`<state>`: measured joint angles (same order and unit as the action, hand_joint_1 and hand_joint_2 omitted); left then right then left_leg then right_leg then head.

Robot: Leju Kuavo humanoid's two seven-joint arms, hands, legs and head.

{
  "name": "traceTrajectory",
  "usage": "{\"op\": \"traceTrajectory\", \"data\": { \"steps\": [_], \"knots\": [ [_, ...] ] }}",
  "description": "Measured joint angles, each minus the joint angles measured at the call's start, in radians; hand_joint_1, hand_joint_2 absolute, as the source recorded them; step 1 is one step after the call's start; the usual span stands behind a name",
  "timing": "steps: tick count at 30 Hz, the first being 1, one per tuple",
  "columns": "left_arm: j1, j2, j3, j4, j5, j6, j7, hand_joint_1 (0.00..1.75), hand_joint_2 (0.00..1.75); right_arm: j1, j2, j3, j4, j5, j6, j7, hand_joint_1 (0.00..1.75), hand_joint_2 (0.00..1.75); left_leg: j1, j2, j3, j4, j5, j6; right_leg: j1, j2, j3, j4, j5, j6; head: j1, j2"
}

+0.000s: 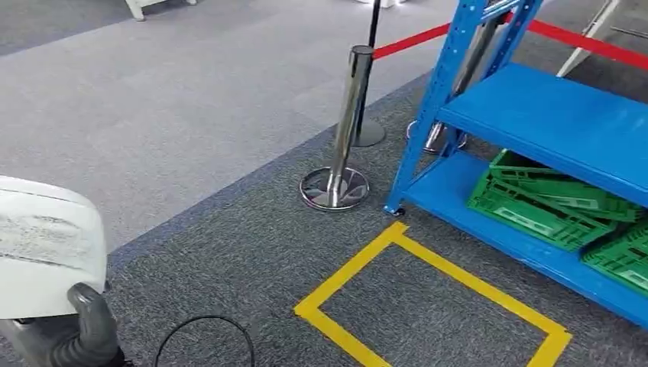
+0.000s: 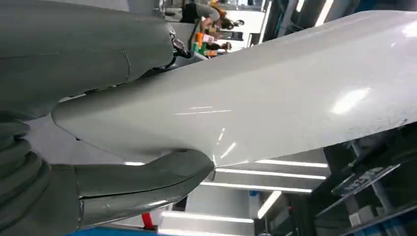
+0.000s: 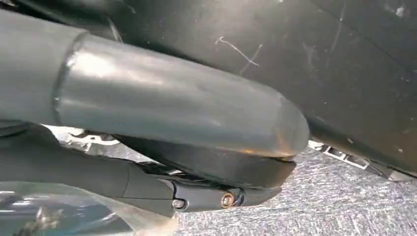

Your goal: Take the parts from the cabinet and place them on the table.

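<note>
Closest to us, at 8 o'clock in the head view, sits the white part [image 1: 47,245]. The left hand [image 2: 113,187] grips it, thumb under one face and fingers over the other.

Black cable [image 1: 203,317] loops on the carpet at 7 o'clock. Chrome stanchion [image 1: 348,115] stands at 12 o'clock, with a red belt running off it. Yellow tape square [image 1: 474,279] lies on the carpet at 5 o'clock, just in front of the cabinet [image 1: 558,115]. The cabinet, a blue shelf rack, spans 1 to 4 o'clock, with green crates [image 1: 535,206] lying tilted on its lowest shelf.

Right hand [image 3: 162,113]: thumb and dark fingers lie close against the robot's dark body. A clear bag [image 3: 59,211] shows beside the hand. That hand does not grip it; we cannot tell whether it is closed or is open.

Step, as we judge it: one part is taken and is being carried, so the placing is not yet done. We see no table, so the next move calls for turning away from the cabinet, finding the table, and keeping the grip firm.

Part appearance: large, white and glossy. It is smoothly curved, tapers toward the held end, and looks rigid and slippery. Its far end runs out of frame.
</note>
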<state>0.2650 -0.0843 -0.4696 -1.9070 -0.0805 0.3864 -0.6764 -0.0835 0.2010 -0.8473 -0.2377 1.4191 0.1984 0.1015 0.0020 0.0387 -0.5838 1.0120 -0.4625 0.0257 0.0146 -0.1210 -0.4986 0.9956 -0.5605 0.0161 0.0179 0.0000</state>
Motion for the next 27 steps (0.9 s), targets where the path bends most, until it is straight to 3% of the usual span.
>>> {"op": "traceTrajectory", "data": {
  "steps": [1, 2, 4, 5, 6, 8, 9, 10, 11, 14, 15, 16, 17, 19, 20, 21, 22, 24, 25, 26, 27],
  "knots": [
    [-0.001, -0.004, 0.002, 0.001, -0.002, -0.002, 0.0, 1.75, 1.75, -0.001, -0.002, 0.0, -0.001, -0.001, 0.001, -0.003, 0.0, 0.0, 0.0, -0.008, 0.001, -0.003, 0.002, 0.004, -0.002, 0.066, -0.008, 0.024, -0.018, 0.006, 0.003, 0.0],
    [-0.004, -0.007, 0.004, 0.003, -0.002, -0.002, 0.0, 1.75, 1.75, -0.005, -0.002, 0.0, 0.0, -0.003, 0.006, -0.008, 0.0, 0.0, 0.001, -0.017, -0.002, -0.003, 0.004, 0.009, -0.004, 0.102, -0.036, 0.083, -0.053, 0.006, 0.009, 0.0],
    [-0.005, -0.009, 0.006, 0.007, -0.002, -0.003, 0.0, 1.75, 1.75, -0.008, -0.002, 0.0, 0.0, -0.004, 0.009, -0.015, 0.0, 0.0, 0.0, -0.042, -0.005, -0.003, 0.005, 0.012, -0.004, 0.123, -0.116, 0.247, -0.121, 0.009, 0.01, 0.0],
    [-0.005, -0.009, 0.008, 0.009, -0.002, -0.003, 0.0, 1.75, 1.75, -0.011, -0.002, 0.0, 0.002, -0.005, 0.009, -0.016, 0.0, 0.0, -0.001, -0.056, -0.004, -0.002, 0.005, 0.012, -0.004, 0.124, -0.143, 0.3, -0.13, 0.01, 0.011, 0.0],
    [-0.005, -0.01, 0.009, 0.012, -0.001, -0.003, 0.0, 1.75, 1.75, -0.012, -0.002, 0.0, 0.002, -0.004, 0.009, -0.016, 0.0, 0.0, -0.001, -0.071, -0.003, -0.002, 0.005, 0.011, -0.005, 0.124, -0.145, 0.3, -0.113, 0.011, 0.01, 0.0],
    [-0.004, -0.011, 0.011, 0.015, -0.002, -0.003, 0.0, 1.75, 1.75, -0.011, -0.003, 0.0, 0.002, -0.001, 0.009, -0.014, 0.0, 0.0, 0.002, -0.104, -0.003, 0.002, 0.006, 0.009, -0.012, 0.134, -0.1, 0.189, -0.028, 0.014, 0.01, 0.0],
    [-0.004, -0.012, 0.013, 0.016, -0.002, -0.003, 0.0, 1.75, 1.75, -0.01, -0.005, 0.0, 0.002, 0.001, 0.009, -0.014, 0.0, 0.0, 0.003, -0.119, -0.003, 0.006, 0.005, 0.006, -0.019, 0.154, -0.065, 0.107, 0.016, 0.016, 0.011, 0.0],
    [-0.004, -0.014, 0.015, 0.016, -0.002, -0.004, 0.0, 1.75, 1.75, -0.009, -0.005, 0.0, 0.004, 0.004, 0.009, -0.014, 0.0, 0.0, 0.002, -0.131, -0.008, 0.011, 0.002, -0.001, -0.03, 0.22, -0.041, 0.05, 0.024, 0.022, 0.012, 0.0],
    [-0.006, -0.016, 0.016, 0.017, -0.003, -0.004, 0.0, 1.75, 1.75, -0.009, -0.005, 0.0, 0.007, 0.006, 0.009, -0.015, 0.0, 0.0, -0.003, -0.146, -0.018, 0.027, 0.0, -0.007, -0.033, 0.23, -0.031, 0.017, 0.015, 0.016, 0.011, 0.0],
    [-0.006, -0.02, 0.019, 0.019, -0.008, -0.005, 0.0, 1.75, 1.75, -0.011, -0.005, 0.001, 0.007, 0.011, 0.009, -0.017, 0.0, 0.0, 0.004, -0.178, -0.027, 0.02, 0.013, -0.024, -0.023, 0.196, -0.024, 0.029, 0.018, -0.002, 0.01, 0.0],
    [-0.006, -0.021, 0.019, 0.021, -0.008, -0.005, 0.0, 1.75, 1.75, -0.012, -0.004, 0.002, 0.007, 0.012, 0.01, -0.017, 0.0, 0.0, 0.004, -0.182, -0.032, 0.025, 0.009, -0.026, -0.031, 0.178, -0.021, 0.024, 0.023, -0.011, 0.011, 0.0],
    [-0.006, -0.022, 0.02, 0.021, -0.009, -0.005, 0.0, 1.75, 1.75, -0.012, -0.005, 0.002, 0.007, 0.013, 0.01, -0.016, 0.0, 0.0, -0.004, -0.118, -0.039, 0.048, -0.008, -0.03, -0.028, 0.166, -0.019, 0.024, 0.024, -0.015, 0.005, 0.0],
    [-0.01, -0.023, 0.02, 0.021, -0.01, -0.005, 0.0, 1.75, 1.75, -0.01, -0.005, 0.002, 0.007, 0.014, 0.01, -0.016, 0.0, 0.0, -0.004, -0.075, -0.065, 0.103, -0.041, -0.036, -0.026, 0.149, -0.018, 0.024, 0.022, -0.022, -0.002, 0.0],
    [-0.012, -0.024, 0.02, 0.024, -0.01, -0.005, 0.0, 1.75, 1.75, -0.004, -0.006, 0.002, 0.007, 0.014, 0.01, -0.016, 0.0, 0.0, 0.0, -0.051, -0.137, 0.259, -0.11, -0.041, -0.019, 0.116, -0.018, 0.024, 0.018, -0.029, -0.003, 0.0],
    [-0.011, -0.024, 0.021, 0.026, -0.01, -0.006, 0.0, 1.75, 1.75, -0.004, -0.008, 0.002, 0.007, 0.015, 0.01, -0.016, 0.0, 0.0, 0.001, -0.05, -0.162, 0.313, -0.125, -0.041, -0.017, 0.1, -0.018, 0.024, 0.016, -0.032, -0.003, 0.0],
    [-0.011, -0.024, 0.022, 0.03, -0.01, -0.006, 0.0, 1.75, 1.75, -0.003, -0.009, 0.002, 0.007, 0.017, 0.01, -0.016, 0.0, 0.0, 0.002, -0.049, -0.167, 0.325, -0.119, -0.04, -0.015, 0.085, -0.016, 0.024, 0.014, -0.033, -0.003, 0.0],
    [-0.011, -0.024, 0.022, 0.033, -0.01, -0.007, 0.0, 1.75, 1.75, -0.003, -0.009, 0.002, 0.007, 0.018, 0.01, -0.016, 0.0, 0.0, 0.001, -0.048, -0.148, 0.291, -0.088, -0.036, -0.012, 0.07, -0.013, 0.024, 0.01, -0.034, -0.003, 0.0],
    [-0.012, -0.024, 0.023, 0.036, -0.01, -0.01, 0.0, 1.75, 1.75, -0.002, -0.009, 0.002, 0.007, 0.019, 0.01, -0.016, 0.0, 0.0, -0.005, -0.03, -0.07, 0.137, -0.004, -0.02, -0.008, 0.047, -0.003, 0.024, 0.003, -0.033, -0.002, 0.0],
    [-0.013, -0.024, 0.023, 0.037, -0.01, -0.01, 0.0, 1.75, 1.75, -0.001, -0.009, 0.002, 0.007, 0.021, 0.011, -0.016, 0.0, 0.0, -0.016, 0.017, -0.036, 0.066, 0.013, -0.007, -0.007, 0.039, 0.0, 0.023, -0.001, -0.032, -0.003, 0.0],
    [-0.018, -0.025, 0.023, 0.039, -0.01, -0.01, 0.0, 1.75, 1.75, 0.001, -0.009, 0.002, 0.007, 0.023, 0.011, -0.016, 0.0, 0.0, -0.03, 0.051, -0.024, 0.049, -0.003, -0.002, 0.002, 0.029, 0.001, 0.025, -0.006, -0.024, -0.002, 0.0],
    [-0.024, -0.026, 0.023, 0.04, -0.011, -0.011, 0.0, 1.75, 1.75, 0.002, -0.01, 0.002, 0.007, 0.024, 0.011, -0.017, 0.0, 0.0, -0.029, 0.041, -0.022, 0.035, -0.009, 0.003, 0.002, 0.022, -0.003, 0.025, -0.007, -0.02, -0.005, 0.0]
  ]
}}
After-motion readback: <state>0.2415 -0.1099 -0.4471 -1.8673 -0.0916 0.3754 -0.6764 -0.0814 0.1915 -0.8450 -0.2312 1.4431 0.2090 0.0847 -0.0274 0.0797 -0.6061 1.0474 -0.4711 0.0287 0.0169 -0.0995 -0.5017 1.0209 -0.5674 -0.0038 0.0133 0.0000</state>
